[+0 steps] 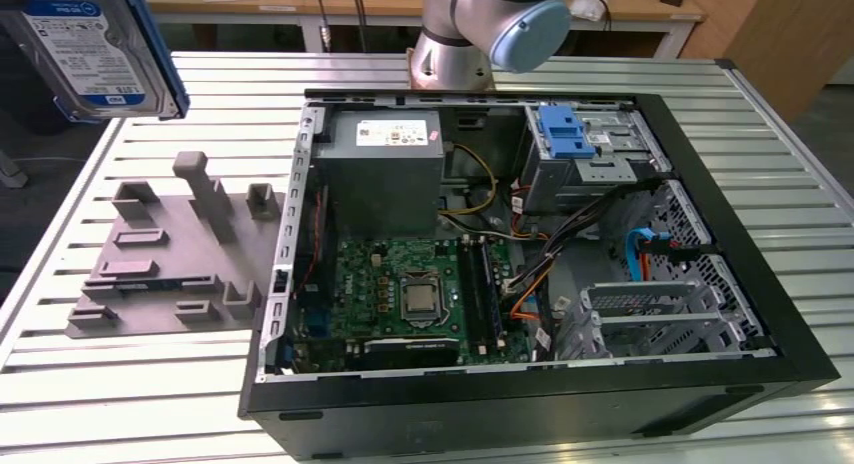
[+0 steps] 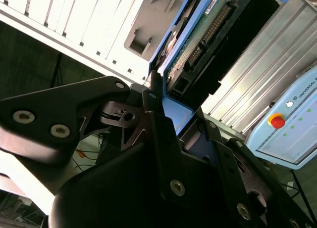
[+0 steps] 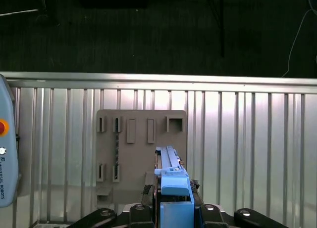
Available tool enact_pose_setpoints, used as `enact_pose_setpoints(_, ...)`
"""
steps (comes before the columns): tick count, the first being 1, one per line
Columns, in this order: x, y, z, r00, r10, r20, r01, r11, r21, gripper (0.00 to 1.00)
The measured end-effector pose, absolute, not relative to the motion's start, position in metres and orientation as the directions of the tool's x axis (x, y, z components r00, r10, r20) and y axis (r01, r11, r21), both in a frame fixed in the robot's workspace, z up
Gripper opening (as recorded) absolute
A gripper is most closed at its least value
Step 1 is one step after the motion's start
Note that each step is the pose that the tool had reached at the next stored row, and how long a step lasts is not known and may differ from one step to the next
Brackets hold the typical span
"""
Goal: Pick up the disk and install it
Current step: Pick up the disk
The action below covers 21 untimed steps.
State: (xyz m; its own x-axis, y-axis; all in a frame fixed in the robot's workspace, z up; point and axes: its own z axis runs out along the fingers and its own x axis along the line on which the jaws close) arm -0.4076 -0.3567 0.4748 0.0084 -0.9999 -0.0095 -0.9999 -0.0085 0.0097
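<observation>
Fingers of the end effector are clamped on the disk, one black finger on each side of its blue plastic bracket, as the second wrist view shows. The drive's green circuit board and dark connector row face that camera. In the first wrist view the end effector grips the disk edge-on, so the blue bracket stands out from between the fingers as a narrow strip. In the exterior view the disk hangs high at the exterior view's left edge, close to the camera. Its blue-and-white label faces out, the blue bracket runs along its side, and it is well apart from the open computer case. The case lies on the slatted metal tabletop. A grey fixture plate with raised blocks lies just beside it, on the exterior view's left. Inside the case are a grey power supply box, a green motherboard and a blue ribbed latch on the drive cage. The arm, grey with a blue cap, stands behind the case. A pale blue pendant with a red button shows in both wrist views.
</observation>
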Motion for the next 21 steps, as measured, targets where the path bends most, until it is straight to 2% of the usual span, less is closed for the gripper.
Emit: enact_pose_setpoints(21,-0.394,-0.357,0.475,0.008,-1.000,-0.010,-1.000,-0.008,0.010,0.36)
